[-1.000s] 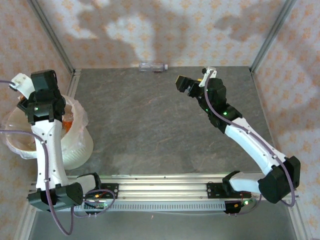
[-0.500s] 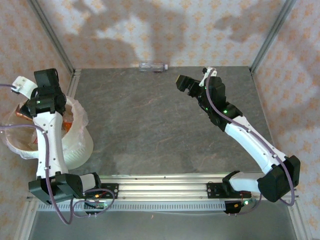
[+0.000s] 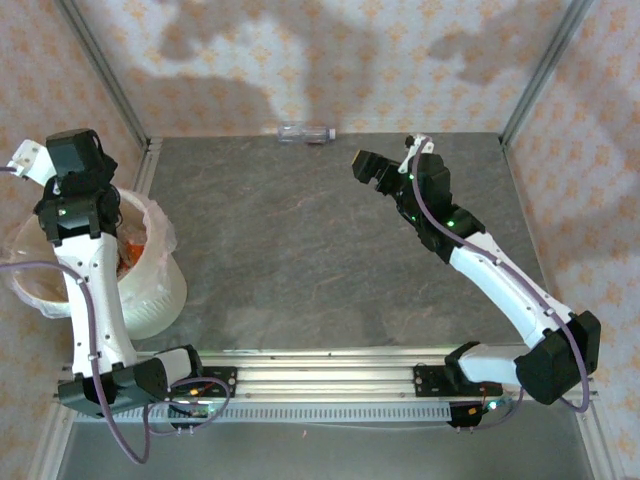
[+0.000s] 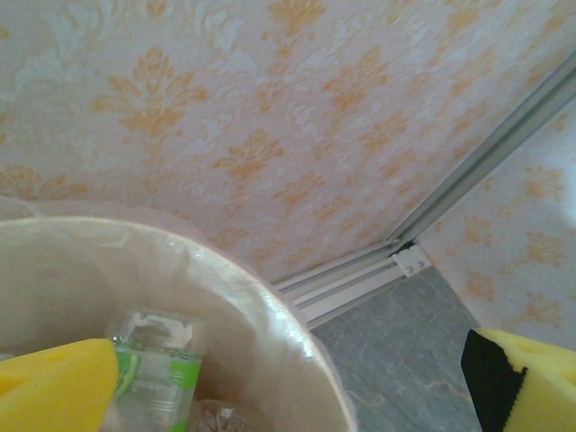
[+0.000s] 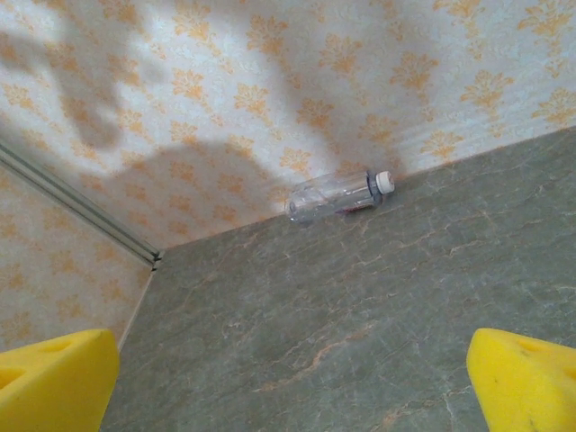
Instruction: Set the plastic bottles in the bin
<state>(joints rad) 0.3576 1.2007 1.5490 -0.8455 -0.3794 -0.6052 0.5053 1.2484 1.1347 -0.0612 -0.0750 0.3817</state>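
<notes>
The left pincer (image 4: 288,396) hangs with its jaws spread wide and nothing between them above the white, bag-lined bin (image 3: 150,300), which stands at the left edge of the grey table (image 3: 300,270) and holds a clear bottle with a green label (image 4: 157,369) among other bottles. Across the table, the right pincer (image 5: 288,387) is likewise spread apart and empty. It points toward a clear bottle with a white cap (image 5: 337,195), which lies on its side against the patterned back wall (image 5: 270,81), well apart from the bin.
</notes>
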